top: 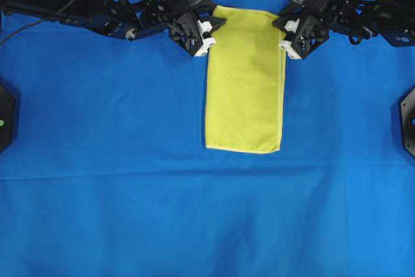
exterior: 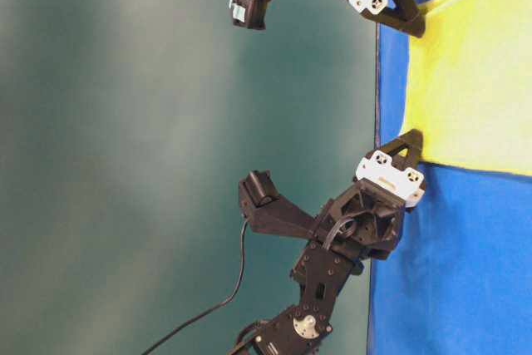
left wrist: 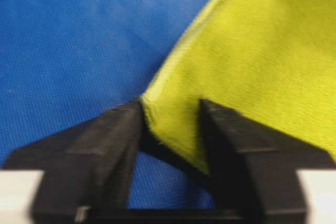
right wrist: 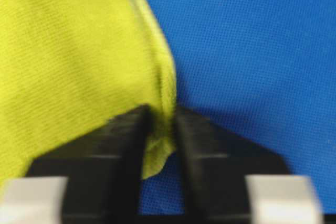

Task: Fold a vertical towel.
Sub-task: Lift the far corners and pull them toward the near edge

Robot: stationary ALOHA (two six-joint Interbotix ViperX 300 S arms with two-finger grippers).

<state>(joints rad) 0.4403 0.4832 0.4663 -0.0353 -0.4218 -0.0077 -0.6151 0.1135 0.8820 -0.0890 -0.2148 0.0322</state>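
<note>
The yellow-green towel (top: 246, 82) lies flat and lengthwise on the blue cloth, its short far edge between the two arms. My left gripper (top: 217, 23) sits at the far left corner. In the left wrist view that corner of the towel (left wrist: 252, 61) fills the gap between the fingers of the left gripper (left wrist: 170, 111), touching both and slightly raised. My right gripper (top: 280, 23) is at the far right corner. The right wrist view shows the jaws of the right gripper (right wrist: 160, 116) narrowly pinched on a bunched fold of the towel (right wrist: 68, 51).
The blue cloth (top: 194, 212) covers the whole table. Dark fixtures sit at the left edge (top: 5, 118) and the right edge (top: 408, 118). Both arms stretch in from the far corners.
</note>
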